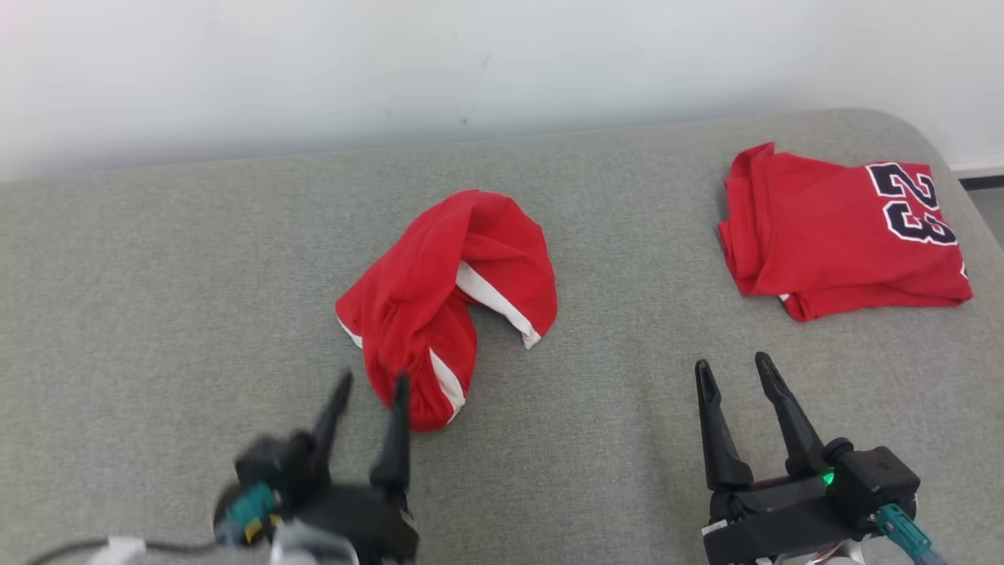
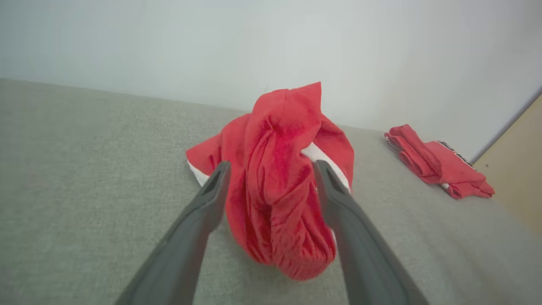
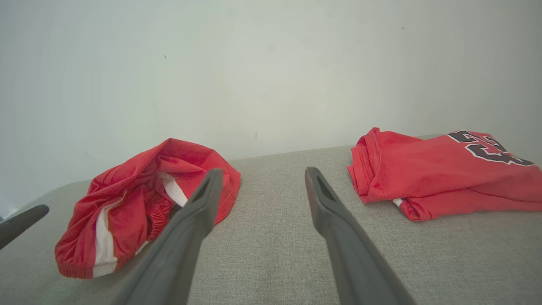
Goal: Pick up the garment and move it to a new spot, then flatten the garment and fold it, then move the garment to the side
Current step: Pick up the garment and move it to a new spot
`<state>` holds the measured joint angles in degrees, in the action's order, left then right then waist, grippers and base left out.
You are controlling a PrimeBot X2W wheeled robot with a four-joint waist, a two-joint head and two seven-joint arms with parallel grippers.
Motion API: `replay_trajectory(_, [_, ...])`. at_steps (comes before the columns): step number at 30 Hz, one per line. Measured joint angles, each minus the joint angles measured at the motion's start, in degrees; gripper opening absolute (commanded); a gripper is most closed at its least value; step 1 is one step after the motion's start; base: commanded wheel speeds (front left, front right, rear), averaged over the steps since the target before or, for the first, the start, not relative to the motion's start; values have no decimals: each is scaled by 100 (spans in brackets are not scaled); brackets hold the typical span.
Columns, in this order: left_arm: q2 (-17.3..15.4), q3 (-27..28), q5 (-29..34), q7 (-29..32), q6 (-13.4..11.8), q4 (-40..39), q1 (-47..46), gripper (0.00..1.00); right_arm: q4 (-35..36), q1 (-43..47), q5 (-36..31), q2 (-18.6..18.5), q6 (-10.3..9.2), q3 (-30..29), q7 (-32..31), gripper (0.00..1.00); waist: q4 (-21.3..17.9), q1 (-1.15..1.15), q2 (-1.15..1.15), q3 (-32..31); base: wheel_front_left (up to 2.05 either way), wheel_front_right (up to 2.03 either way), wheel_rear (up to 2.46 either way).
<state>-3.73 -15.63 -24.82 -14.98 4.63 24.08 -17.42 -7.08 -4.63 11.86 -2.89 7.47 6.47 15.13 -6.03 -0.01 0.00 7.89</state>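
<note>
Head view, with both wrist views. The garment, red shorts with white side stripes, lies crumpled at the centre of the frame on a grey fabric surface that meets a pale wall at the top. At lower left, the left gripper stands with its jaws spread wide; its right-hand finger overlaps the near end of the shorts. In the left wrist view the bunched red cloth rises between the two parted fingers; whether they touch it cannot be told. At lower right, the right gripper is likewise wide open and holds nothing, over bare fabric between the shorts and a folded red jersey numbered 23 at upper right, well apart from the shorts
</note>
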Motion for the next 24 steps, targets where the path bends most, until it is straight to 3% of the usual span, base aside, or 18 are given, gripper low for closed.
replay_trajectory(7, [66, -363, -142, -5, -92, -94, 692, 100, 42, -3, 15, 0, 0, -38, 0, 100, 51, 1, 0, 94, 0, 0, 0])
replay_trajectory(13, [77, -626, -243, -5, -99, 219, 665, 100, 20, -82, 23, 1, 0, -32, 0, 100, -18, 1, 0, 228, 0, 0, 0])
replay_trajectory(24, [86, -608, -237, -5, -271, 259, 338, 100, 19, -123, 76, -2, 0, -77, 0, 100, -300, 1, 0, 340, 0, 0, 0])
